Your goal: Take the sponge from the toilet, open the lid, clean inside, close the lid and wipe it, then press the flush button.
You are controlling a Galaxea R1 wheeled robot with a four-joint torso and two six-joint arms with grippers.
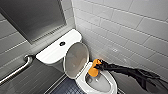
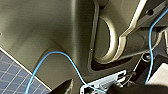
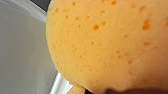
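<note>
The toilet (image 1: 52, 53), centre-left in the head view, has its lid up and looks hard, glossy and probably slick. At the bowl's upper rim, the sponge (image 1: 93, 71) seems light, soft and squashy. The right gripper (image 1: 98, 65) is clamped on its middle, a sensible deep hold.

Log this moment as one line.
lid: up | right gripper: holds sponge | position: over toilet bowl

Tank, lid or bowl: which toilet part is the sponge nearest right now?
The bowl: the sponge, held by the right gripper, is over its rim, beside the upright lid; the tank lies farther back.
</note>
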